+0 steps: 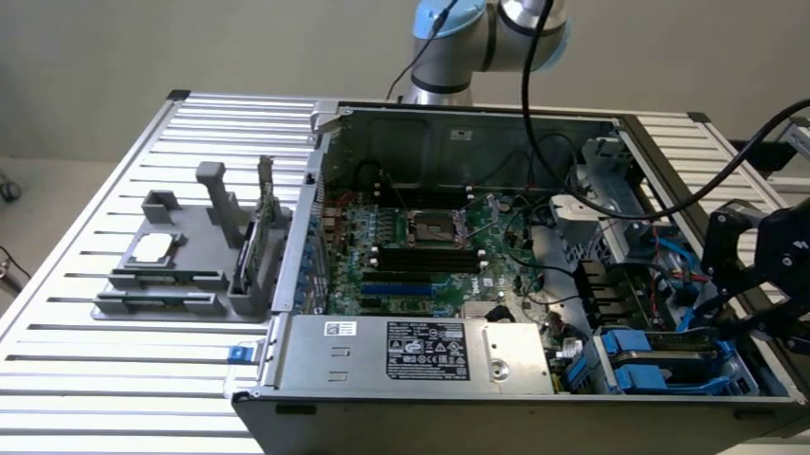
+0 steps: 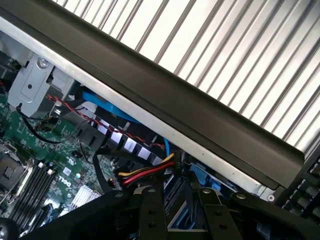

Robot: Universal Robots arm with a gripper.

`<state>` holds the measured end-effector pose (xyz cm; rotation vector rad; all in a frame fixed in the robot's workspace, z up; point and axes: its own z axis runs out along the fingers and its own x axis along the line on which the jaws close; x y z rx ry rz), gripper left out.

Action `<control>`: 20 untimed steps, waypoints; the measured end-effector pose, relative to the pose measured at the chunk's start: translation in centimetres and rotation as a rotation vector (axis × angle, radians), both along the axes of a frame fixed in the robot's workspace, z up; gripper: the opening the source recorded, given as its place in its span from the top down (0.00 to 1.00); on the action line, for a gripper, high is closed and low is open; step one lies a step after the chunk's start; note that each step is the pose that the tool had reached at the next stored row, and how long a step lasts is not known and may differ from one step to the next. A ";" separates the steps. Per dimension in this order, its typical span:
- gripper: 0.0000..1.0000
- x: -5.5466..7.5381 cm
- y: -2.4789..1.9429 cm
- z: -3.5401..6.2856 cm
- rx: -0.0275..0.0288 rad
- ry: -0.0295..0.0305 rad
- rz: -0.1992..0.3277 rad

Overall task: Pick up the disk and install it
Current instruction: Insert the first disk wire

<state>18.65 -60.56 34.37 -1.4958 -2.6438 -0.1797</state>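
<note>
Closest to the exterior camera, along the near edge of the one open black-and-grey computer case [image 1: 506, 417], I see one silver box-shaped power supply [image 1: 418, 353] with a black-and-white label. Just beside it, in the near corner of the case at the exterior view's right, lies the disk [image 1: 639, 365]. It is a flat grey drive framed by a bright blue plastic carrier, sitting low among the drive-bay metalwork. I cannot tell whether it is fully seated.

My one black claw gripper [image 1: 724, 313] hangs right over that corner, with its tip just above the blue carrier. The claw is partly closed, most likely pinching something, but I cannot tell whether it is the disk. In the wrist view one bundle of red, yellow and black wires [image 2: 145, 172] runs close in front of the claw.

Further in, one green motherboard [image 1: 431, 251] covers the case floor, with one square metal processor socket [image 1: 424, 227].

Outside the case, at the exterior view's left, one grey plastic fixture [image 1: 177, 280] stands on the slatted aluminium table [image 1: 76, 322]. It carries one small silver square chip [image 1: 152, 248] and one thin dark upright card [image 1: 267, 204].

Farthest back, beyond the case, the one grey arm with light blue joint caps [image 1: 487, 38] rises from the table.
</note>
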 end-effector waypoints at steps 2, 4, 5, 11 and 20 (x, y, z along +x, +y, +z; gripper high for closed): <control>0.69 0.0 -0.08 -0.06 0.0054 0.0000 0.000; 0.69 0.0 -0.10 -0.11 0.0132 0.0000 0.000; 0.69 0.0 -0.10 -0.13 0.0170 0.0000 0.000; 0.69 0.0 -0.19 -0.36 0.0322 -0.0002 0.000; 0.78 0.0 -0.26 -0.63 0.0482 -0.0002 0.000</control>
